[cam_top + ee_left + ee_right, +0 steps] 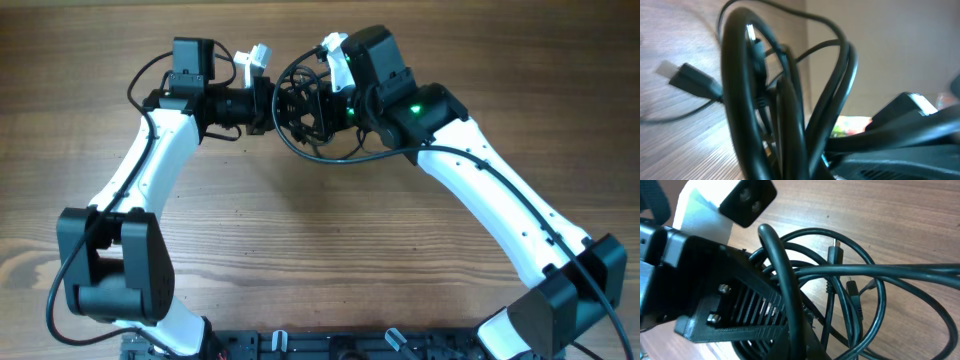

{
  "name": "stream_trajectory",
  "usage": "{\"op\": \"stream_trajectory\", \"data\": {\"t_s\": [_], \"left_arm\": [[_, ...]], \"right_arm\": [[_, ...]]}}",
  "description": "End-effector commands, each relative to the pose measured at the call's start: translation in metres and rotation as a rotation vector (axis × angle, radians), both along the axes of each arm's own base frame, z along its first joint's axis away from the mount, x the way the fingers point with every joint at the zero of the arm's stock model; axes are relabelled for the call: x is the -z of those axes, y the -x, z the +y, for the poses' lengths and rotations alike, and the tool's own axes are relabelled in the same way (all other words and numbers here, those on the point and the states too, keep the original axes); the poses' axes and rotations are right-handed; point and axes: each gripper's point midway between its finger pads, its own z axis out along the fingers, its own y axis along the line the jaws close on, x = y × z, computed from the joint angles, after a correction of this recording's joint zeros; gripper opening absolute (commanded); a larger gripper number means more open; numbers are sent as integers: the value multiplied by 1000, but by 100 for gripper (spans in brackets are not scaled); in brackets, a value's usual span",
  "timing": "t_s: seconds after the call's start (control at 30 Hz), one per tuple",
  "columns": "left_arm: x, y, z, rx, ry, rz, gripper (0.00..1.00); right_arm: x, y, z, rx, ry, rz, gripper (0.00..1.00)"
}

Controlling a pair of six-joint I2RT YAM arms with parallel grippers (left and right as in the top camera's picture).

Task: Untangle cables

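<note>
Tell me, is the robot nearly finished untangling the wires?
Not yet. Nothing looks done: the cables are one looped knot, with no cord separated. In hand: the left gripper and right gripper are both shut on the knot from opposite sides. Left: pulling every cord apart.

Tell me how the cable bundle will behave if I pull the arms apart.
Probably floppy: the cable bundle lies in loose curved loops, not straight runs. Likely light, as the cords look thin. The loops thread through one another, so pulling may tighten them rather than free them, and the plug end could snag.
</note>
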Motion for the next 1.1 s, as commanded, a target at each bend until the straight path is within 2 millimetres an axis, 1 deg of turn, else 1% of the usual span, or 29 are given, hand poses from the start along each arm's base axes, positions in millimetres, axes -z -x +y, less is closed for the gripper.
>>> {"op": "stream_trajectory", "data": {"t_s": [0.0,0.1,0.17,0.23,0.4,0.5,0.53,0.57,0.6,0.63,0.7,0.73,0.83,0.9,1.0,1.07], "left_arm": [[-57,21,-9,141,213,50,4],[-60,21,-9,141,223,90,4],[-60,21,-9,141,223,89,4],[-60,21,-9,143,223,77,4],[-60,21,-9,169,216,-79,4],[-60,20,-9,176,213,-125,4],[-58,19,-9,168,205,-126,4],[-56,15,-7,149,190,-130,4],[-54,12,-5,130,175,-132,4],[-53,9,-3,117,167,-133,4],[-50,5,0,94,152,-134,4],[-48,1,3,74,137,-134,4],[-43,-4,5,44,109,-134,4],[-40,-7,6,27,93,-131,4],[-39,-8,6,19,85,-131,4],[-35,-12,7,-15,67,-85,4]], "right_arm": [[45,0,2,32,68,96,4],[48,-9,-6,81,109,68,4],[49,-14,-12,125,126,56,4],[48,-16,-13,138,126,55,4],[51,-14,-15,154,125,79,5],[54,-10,-18,170,131,110,6],[56,-8,-18,167,133,119,8],[56,-5,-16,155,127,133,19],[56,-4,-16,150,122,138,37],[55,-3,-16,147,115,140,47],[49,-1,-14,136,97,139,62],[40,0,-14,132,74,134,66],[20,2,-18,127,28,114,70],[0,4,-25,134,1,85,73],[-18,9,-30,137,-19,56,74],[-28,11,-33,139,-33,36,74]]}}
